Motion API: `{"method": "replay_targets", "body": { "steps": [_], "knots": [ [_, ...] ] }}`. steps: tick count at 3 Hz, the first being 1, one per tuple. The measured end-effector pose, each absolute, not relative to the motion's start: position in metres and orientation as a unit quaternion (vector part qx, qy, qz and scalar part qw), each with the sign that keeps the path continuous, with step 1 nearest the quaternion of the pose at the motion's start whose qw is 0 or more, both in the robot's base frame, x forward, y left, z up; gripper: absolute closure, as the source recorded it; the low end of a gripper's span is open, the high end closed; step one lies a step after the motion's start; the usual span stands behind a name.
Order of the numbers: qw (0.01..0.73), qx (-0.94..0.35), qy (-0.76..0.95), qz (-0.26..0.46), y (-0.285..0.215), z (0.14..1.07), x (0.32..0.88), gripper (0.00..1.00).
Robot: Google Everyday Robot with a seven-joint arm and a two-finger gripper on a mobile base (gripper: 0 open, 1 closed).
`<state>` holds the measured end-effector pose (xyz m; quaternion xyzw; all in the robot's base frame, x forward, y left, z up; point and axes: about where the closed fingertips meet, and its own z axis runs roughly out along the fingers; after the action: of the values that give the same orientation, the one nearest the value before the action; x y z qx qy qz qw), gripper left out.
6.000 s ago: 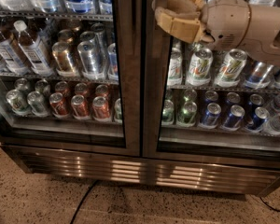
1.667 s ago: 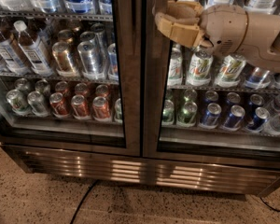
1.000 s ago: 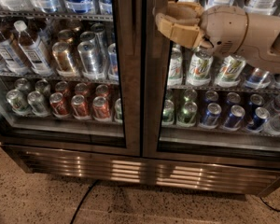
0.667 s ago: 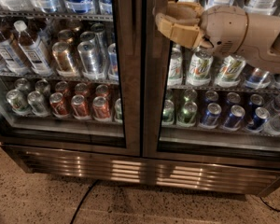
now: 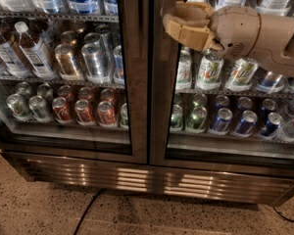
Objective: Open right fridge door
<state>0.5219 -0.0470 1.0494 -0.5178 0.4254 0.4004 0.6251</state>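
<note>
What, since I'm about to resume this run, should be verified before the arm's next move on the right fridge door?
1. Right fridge door shut, flush with the left door, not yet opened: ok.
2. Gripper at the right door's inner frame edge, high up: ok.
3. Gripper's hold on that frame: cannot tell.
4. Floor cable lies below the left door, not the right one: ok.

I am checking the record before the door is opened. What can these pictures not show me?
- Camera view: the right fridge door is cut off by the top and right edges; no handle shows.
- Camera view: the gripper sits at that door's upper left frame; whether it touches the frame is unclear.
- Camera view: the arm covers the tops of some cans.
</note>
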Motion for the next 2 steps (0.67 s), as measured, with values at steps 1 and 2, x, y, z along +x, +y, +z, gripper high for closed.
{"method": "replay_targets", "body": {
  "steps": [1, 2],
  "knots": [
    [0.625, -0.518, 0.425, 0.400, -0.0470, 1.0494, 0.5219, 0.11],
    [0.625, -0.518, 0.425, 0.400, -0.0468, 1.0495, 0.5217, 0.00]
  ]
}}
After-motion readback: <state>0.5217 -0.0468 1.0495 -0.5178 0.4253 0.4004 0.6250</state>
